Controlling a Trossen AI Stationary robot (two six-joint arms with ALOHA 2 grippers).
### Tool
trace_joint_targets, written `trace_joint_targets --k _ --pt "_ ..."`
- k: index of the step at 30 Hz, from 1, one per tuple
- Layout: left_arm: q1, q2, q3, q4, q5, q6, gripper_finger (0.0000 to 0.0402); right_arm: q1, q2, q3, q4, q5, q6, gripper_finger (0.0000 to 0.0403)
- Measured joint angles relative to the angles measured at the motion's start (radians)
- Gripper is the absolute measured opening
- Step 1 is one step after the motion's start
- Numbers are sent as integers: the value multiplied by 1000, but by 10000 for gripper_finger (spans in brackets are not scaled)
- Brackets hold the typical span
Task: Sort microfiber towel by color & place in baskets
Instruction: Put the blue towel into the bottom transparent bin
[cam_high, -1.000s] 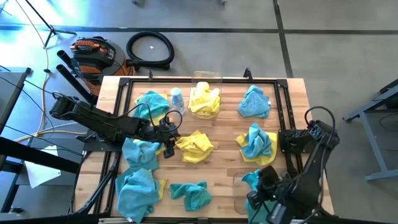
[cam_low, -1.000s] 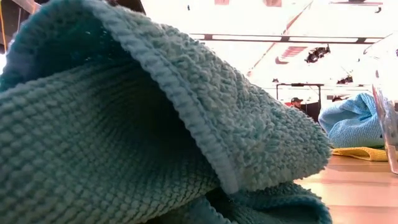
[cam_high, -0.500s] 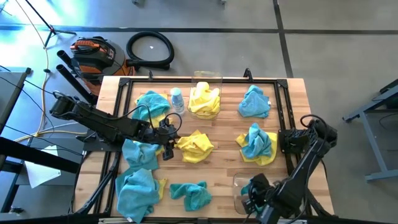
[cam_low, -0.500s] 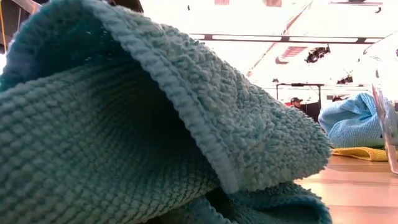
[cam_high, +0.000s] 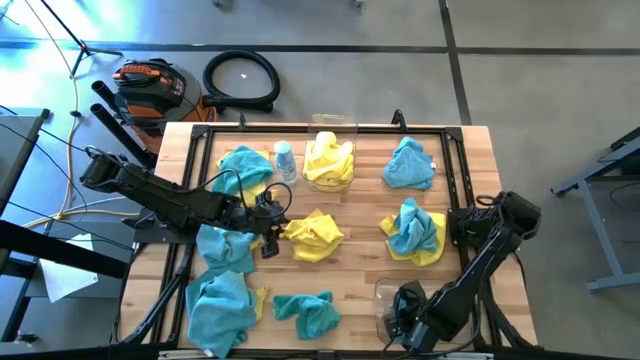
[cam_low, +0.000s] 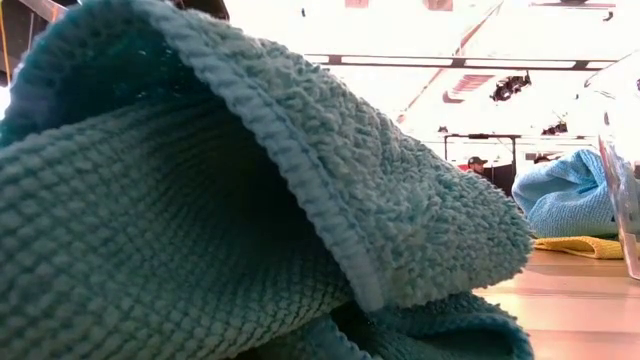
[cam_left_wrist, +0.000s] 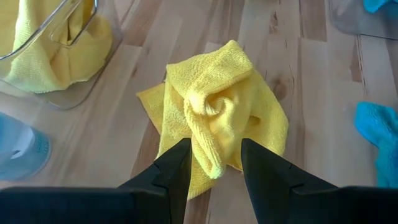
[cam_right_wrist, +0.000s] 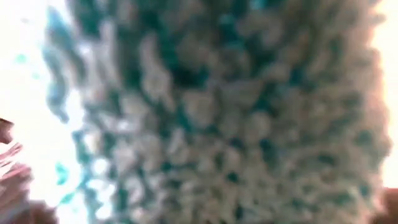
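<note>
My left gripper (cam_high: 272, 228) is open and well above the table's middle. Its fingers (cam_left_wrist: 177, 171) hover above and short of a crumpled yellow towel (cam_high: 315, 236) that lies on the wood. My right gripper (cam_high: 403, 318) is at the near right, over a clear basket (cam_high: 381, 296). A teal towel (cam_right_wrist: 217, 112) fills the right wrist view and hides its fingers. A second clear basket (cam_high: 331, 160) at the far middle holds yellow towels. Several teal towels (cam_high: 410, 165) lie loose on the table.
A small white-and-blue bottle (cam_high: 284, 160) stands left of the far basket. A teal towel lies on a yellow one (cam_high: 413, 233) at the right. Teal towels lie at the left (cam_high: 226, 247), near left (cam_high: 220, 305) and near middle (cam_high: 305, 313); one (cam_low: 250, 200) blocks the low view.
My right gripper has gone toward the table's near edge and a little leftward, onto the near basket. The teal towel that showed beside it is now hidden under the arm. My left arm has kept still.
</note>
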Motion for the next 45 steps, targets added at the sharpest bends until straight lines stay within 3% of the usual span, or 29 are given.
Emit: trace_joint_targets --k 5,9,11,22,26,30,39,45 --pt "-10 0 0 -1 -1 0 129 -1 0 -79 100 -36 62 110" --pt "-16 0 0 -1 -1 -2 129 -7 -9 -78 51 -128 61 148" --pt "-16 0 0 -1 -1 -2 129 -7 -22 -55 18 -126 63 159" --pt "-16 0 0 -3 -24 -10 129 -7 -62 262 -487 -66 76 167" --pt "-16 0 0 -3 -24 -12 129 -3 -63 332 -529 -62 93 167" --pt "-16 0 0 -5 -25 -19 129 -2 -62 290 -399 -93 93 138" --pt "-16 0 1 -7 -27 -22 129 -1 -25 -15 -82 -105 115 24" --pt "-16 0 1 -13 -27 -36 129 -1 -28 -214 202 -86 134 4"
